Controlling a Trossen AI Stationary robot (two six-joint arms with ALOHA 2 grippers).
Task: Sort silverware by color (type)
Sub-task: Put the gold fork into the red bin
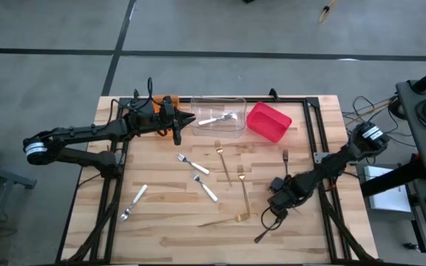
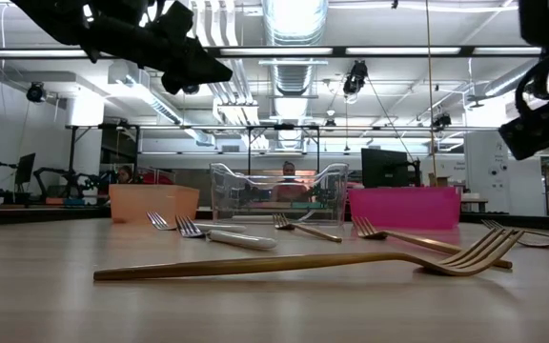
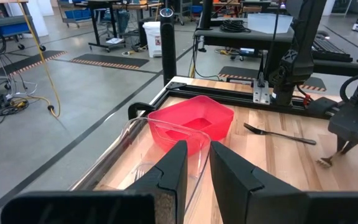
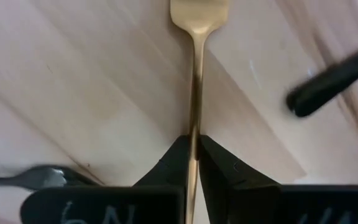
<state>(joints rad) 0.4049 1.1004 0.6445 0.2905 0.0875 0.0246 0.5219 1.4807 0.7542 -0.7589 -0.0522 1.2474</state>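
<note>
My right gripper is clamped on a gold fork, lower right of the wood table. My left gripper, jaws slightly apart and empty, hangs upper left by the clear bin. Workshop benches behind.

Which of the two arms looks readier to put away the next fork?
The right one. Its right gripper is already shut on a gold fork low on the table, while the left gripper hangs empty above the clear bin.
</note>
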